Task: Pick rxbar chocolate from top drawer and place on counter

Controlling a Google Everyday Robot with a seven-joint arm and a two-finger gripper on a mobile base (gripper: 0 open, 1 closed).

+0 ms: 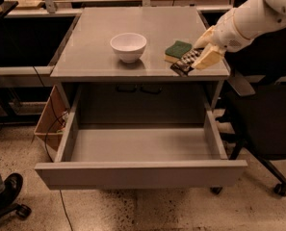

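My gripper [200, 54] is at the right front part of the counter [94, 57], just above its surface. It is shut on the rxbar chocolate [184, 63], a dark wrapped bar with white lettering that sticks out to the lower left of the cream fingers [207, 57]. The bar hangs tilted over the counter's front right area, next to the green-and-yellow sponge [177, 50]. The top drawer [137, 173] is pulled fully open below; its grey floor shows nothing in it.
A white bowl [128, 46] stands mid-counter, left of the sponge. A black office chair [263, 124] stands right of the table. A cardboard box [48, 121] sits at the table's left side. A shoe [5, 191] shows at lower left.
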